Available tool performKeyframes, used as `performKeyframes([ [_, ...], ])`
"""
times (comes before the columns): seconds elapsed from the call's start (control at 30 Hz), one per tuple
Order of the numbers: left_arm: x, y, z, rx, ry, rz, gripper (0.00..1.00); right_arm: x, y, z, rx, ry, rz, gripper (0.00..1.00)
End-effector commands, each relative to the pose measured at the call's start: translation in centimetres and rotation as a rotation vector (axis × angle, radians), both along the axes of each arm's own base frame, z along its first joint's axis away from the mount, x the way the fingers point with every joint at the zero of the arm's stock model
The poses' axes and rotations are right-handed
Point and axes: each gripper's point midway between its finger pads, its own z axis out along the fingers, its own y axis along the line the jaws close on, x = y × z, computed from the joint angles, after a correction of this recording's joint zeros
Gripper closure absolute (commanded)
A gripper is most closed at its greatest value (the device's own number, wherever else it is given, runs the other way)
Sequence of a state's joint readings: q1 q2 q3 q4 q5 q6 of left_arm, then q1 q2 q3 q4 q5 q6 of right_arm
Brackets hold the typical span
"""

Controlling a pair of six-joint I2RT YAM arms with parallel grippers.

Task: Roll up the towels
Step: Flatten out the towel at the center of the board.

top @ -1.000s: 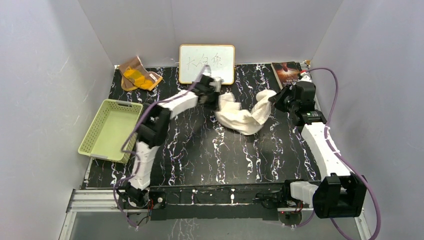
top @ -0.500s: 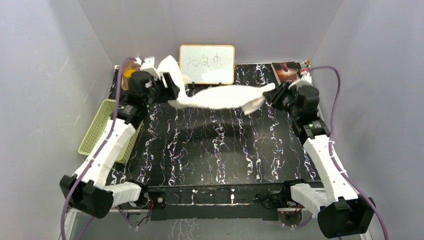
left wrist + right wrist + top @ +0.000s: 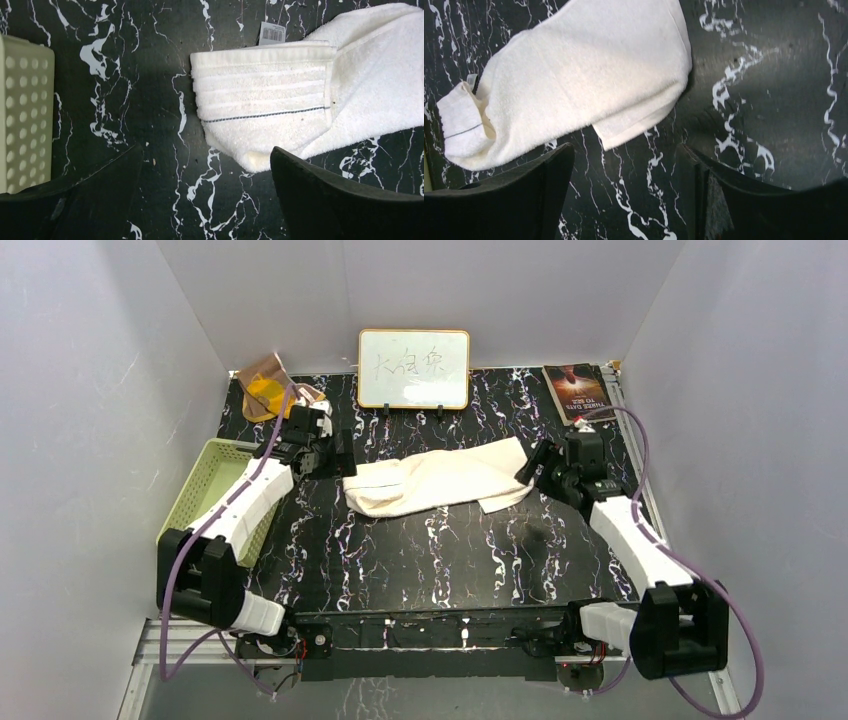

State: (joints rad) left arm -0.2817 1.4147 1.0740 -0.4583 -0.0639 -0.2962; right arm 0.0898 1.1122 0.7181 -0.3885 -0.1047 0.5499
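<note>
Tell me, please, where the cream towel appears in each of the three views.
Top external: the cream towel lies at centre, stretched left to right.
Left wrist: the towel fills the upper right.
Right wrist: the towel fills the upper left.
Shared landmark: its thin dark stripe, seen in both wrist views.

- You worked over a black tabletop (image 3: 450, 550) veined with white marble streaks.
- Plain pale grey walls (image 3: 90, 390) closed you in on three sides.
- A small whiteboard (image 3: 414, 368) with handwriting stood at the tabletop's far edge.
- A metal rail (image 3: 200, 635) ran along the near edge.
- Light was even, shadows soft.
</note>
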Motion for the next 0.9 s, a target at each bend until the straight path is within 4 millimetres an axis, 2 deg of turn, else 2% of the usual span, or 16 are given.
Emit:
performKeyframes([
  [0.0,1.2,-0.8,-1.2,0.004,0.013,-0.113,0.03,4.0,-0.2,2.2,-0.123,-0.064,0.086,0.29],
  [0.1,2.9,-2.9,-1.6,-0.034,-0.006,-0.243,0.07,6.9,-0.8,2.4,-0.172,-0.061,0.062,0.29],
  [0.23,5.8,-5.8,-1.2,-0.063,-0.053,-0.416,0.11,11.8,-1.5,2.6,-0.227,-0.058,0.026,0.31],
  [0.33,8.0,-7.3,-0.5,-0.055,-0.108,-0.511,0.13,14.9,-1.7,1.2,-0.271,0.019,0.033,0.33],
  [0.37,8.7,-7.8,-0.4,-0.051,-0.118,-0.538,0.14,15.8,-1.6,-0.1,-0.273,0.054,0.043,0.33],
  [0.47,10.3,-9.2,-0.3,-0.023,-0.139,-0.613,0.14,18.4,-1.4,-2.1,-0.293,0.086,0.063,0.35],
  [0.57,10.4,-11.2,-0.3,-0.05,-0.146,-0.697,0.14,19.7,-1.7,-4.4,-0.334,0.148,0.086,0.4],
  [0.67,10.0,-13.0,-0.7,-0.072,-0.144,-0.757,0.14,20.5,-2.4,-5.9,-0.382,0.177,0.084,0.44],
  [0.87,9.0,-13.7,-3.3,-0.033,-0.058,-0.793,0.18,21.1,-3.1,-7.3,-0.458,0.214,0.09,0.47],
])
